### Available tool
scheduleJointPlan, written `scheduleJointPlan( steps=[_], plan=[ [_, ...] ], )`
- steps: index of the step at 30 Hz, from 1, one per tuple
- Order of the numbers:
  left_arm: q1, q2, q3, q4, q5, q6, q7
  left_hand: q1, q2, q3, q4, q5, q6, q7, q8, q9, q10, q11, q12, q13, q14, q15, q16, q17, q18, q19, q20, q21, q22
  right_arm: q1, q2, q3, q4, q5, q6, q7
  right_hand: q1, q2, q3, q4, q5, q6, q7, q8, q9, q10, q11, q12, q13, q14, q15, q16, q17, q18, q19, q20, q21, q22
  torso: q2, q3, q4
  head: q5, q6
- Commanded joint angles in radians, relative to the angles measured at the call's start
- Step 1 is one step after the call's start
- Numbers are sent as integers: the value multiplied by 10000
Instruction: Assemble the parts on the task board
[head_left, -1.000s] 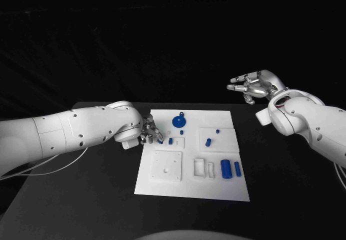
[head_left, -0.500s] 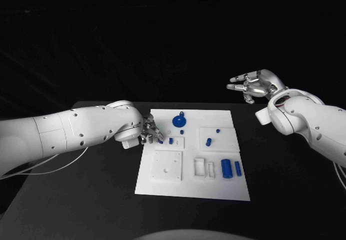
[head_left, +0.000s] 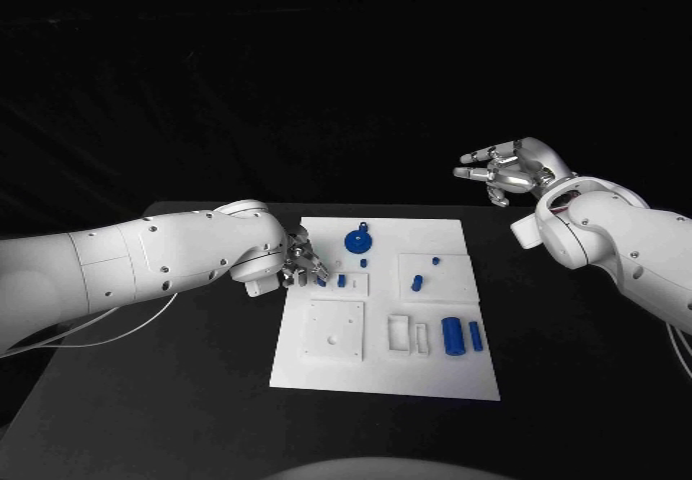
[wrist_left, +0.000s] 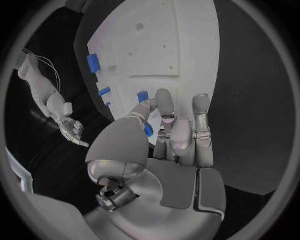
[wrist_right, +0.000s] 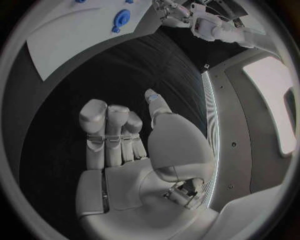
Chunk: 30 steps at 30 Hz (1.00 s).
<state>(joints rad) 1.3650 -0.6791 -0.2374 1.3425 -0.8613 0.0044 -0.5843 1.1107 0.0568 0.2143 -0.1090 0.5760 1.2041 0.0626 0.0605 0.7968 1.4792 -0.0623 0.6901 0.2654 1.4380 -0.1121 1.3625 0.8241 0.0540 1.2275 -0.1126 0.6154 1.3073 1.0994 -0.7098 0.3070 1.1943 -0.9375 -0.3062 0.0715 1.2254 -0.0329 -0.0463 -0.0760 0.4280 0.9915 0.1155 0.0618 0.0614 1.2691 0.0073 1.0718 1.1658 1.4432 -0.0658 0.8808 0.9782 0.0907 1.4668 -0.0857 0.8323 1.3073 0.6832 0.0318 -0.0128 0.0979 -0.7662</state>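
The white task board (head_left: 378, 365) lies in the middle of the black table. My left hand (head_left: 300, 262) hovers low at its left edge, fingers curled down beside two small blue parts (head_left: 330, 282) standing in a raised plate. In the left wrist view, one small blue part (wrist_left: 143, 96) sits at the fingertips (wrist_left: 164, 97) and another blue part (wrist_left: 148, 131) shows between thumb and finger. I cannot tell whether one is gripped. A blue gear (head_left: 358, 241), a blue peg (head_left: 415, 284) and two blue cylinders (head_left: 462, 337) lie further across the board. My right hand (head_left: 508, 170) is raised beyond the back right, fingers curled, holding nothing.
White block fixtures (head_left: 335, 335) and slotted holders (head_left: 408, 336) stand on the near half of the board. Black table surface (head_left: 173, 400) surrounds it on all sides. A thin white cable (head_left: 87, 338) trails under my left arm.
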Motion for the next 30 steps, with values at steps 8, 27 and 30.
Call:
scheduleJointPlan(
  steps=[8, 27, 30],
  plan=[
    [-69, 109, -42, -1, -8, 511, -23, 72, 123, 128, -118, -68, 1768, -1039, 57, 51, 362, -212, 29, 21, 19, -33, 21, -46, -83, -52, 27, 5, 188, -8, 2, 4, -1, -32, 141, 52, -31, 15, 31, 4, 56, 69, -15, 2, 12, -11, -25, -62, -4, 27, -28, -32, -11, 108, 584, -30, -18, 469, -1, 3, 2, -29, -11],
    [-168, 216, -42, -152, -229, 645, 18, 249, -274, -973, 669, -1555, 1661, -1068, 54, -190, 365, -208, -165, -99, -22, -50, -210, -483, -134, -18, 7, -221, 178, -24, -20, 4, 3, -32, 144, 61, -76, 2, 54, -8, 74, 103, -19, 3, 13, -4, -27, -55, 5, 26, -29, -40, -17, 105, 585, -32, -11, 461, 2, 0, 3, -123, -53],
    [-179, 230, -42, -181, -246, 609, 27, 231, -336, -1127, 884, -1671, 1667, -1076, 57, -206, 365, -210, -172, -119, -26, -57, -226, -513, -151, -2, -10, -252, 179, -27, -15, 4, -1, -32, 142, 65, -76, 2, 54, -8, 74, 103, -19, 3, 13, -4, -27, -55, 5, 26, -29, -40, -17, 105, 585, -32, -11, 461, 5, -3, -2, -124, -62]
  ],
)
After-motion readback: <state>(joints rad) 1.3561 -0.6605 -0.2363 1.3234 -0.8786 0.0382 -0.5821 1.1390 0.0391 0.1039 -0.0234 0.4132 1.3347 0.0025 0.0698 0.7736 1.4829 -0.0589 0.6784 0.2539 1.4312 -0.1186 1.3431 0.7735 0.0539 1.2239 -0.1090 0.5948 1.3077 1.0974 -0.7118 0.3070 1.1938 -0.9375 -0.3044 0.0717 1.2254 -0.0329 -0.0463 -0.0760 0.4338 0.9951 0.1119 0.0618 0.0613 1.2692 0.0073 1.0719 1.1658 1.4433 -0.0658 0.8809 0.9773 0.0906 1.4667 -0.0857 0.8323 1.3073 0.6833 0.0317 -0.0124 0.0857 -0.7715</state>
